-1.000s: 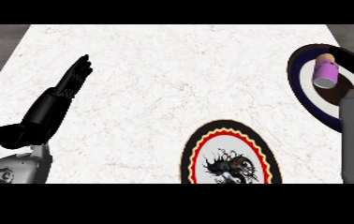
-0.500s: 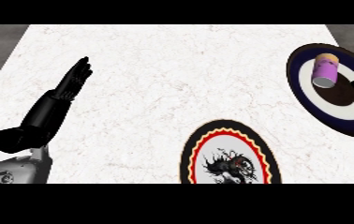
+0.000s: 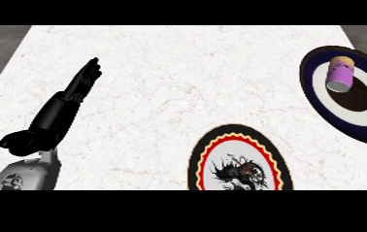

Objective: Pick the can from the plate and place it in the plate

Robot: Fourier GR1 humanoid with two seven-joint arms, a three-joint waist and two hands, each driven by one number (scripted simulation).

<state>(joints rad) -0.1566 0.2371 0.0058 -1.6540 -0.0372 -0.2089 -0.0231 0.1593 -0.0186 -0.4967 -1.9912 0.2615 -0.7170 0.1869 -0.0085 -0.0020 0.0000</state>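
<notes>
Your counter is white marble with a grey strip at the left edge. The purple can lies on its side on the dark plate at the right edge. A second plate, red and black rimmed, sits at the lower middle. Left hand rests at left, fingers straight, holding nothing. Right forearm, visible a second ago, is gone from view.

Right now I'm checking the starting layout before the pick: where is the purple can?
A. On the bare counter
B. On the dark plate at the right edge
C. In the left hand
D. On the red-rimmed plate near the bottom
B: the purple can lies on the dark plate at the right edge; the red-rimmed plate carries only its printed design, and the left hand is open and holds nothing.
</notes>
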